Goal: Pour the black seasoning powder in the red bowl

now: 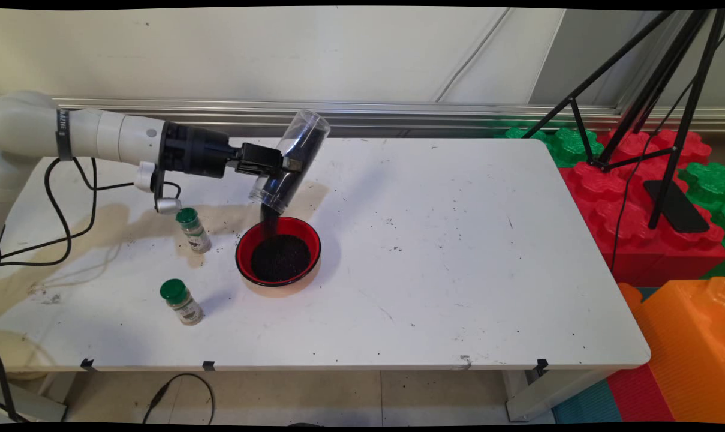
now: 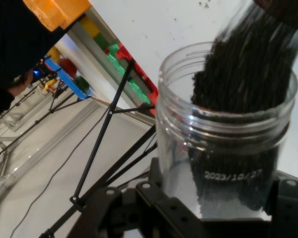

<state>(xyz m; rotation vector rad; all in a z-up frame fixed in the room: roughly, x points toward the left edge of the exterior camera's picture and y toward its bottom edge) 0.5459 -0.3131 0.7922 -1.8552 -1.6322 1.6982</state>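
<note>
One clear jar point(image 1: 290, 161) clamped in hand point(image 1: 281, 165), tipped mouth-down, black grains streaming into red bowl point(image 1: 278, 251).

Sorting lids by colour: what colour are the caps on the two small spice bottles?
Green, on both spice bottles; clearest in the main view.

A white bench point(image 1: 458, 252) with a scuffed, speckled top stands against a pale panelled wall point(image 1: 248, 54), with a silver aluminium rail point(image 1: 398, 111) running along the wall's foot. To the right, large interlocking foam blocks are stacked: red point(image 1: 638, 204), green point(image 1: 569, 147) and orange point(image 1: 680, 348). A black tripod point(image 1: 668, 90) stands on the red blocks. Beige floor tiles point(image 1: 314, 396) show beneath the bench, where a black cable point(image 1: 182, 390) loops.
</note>
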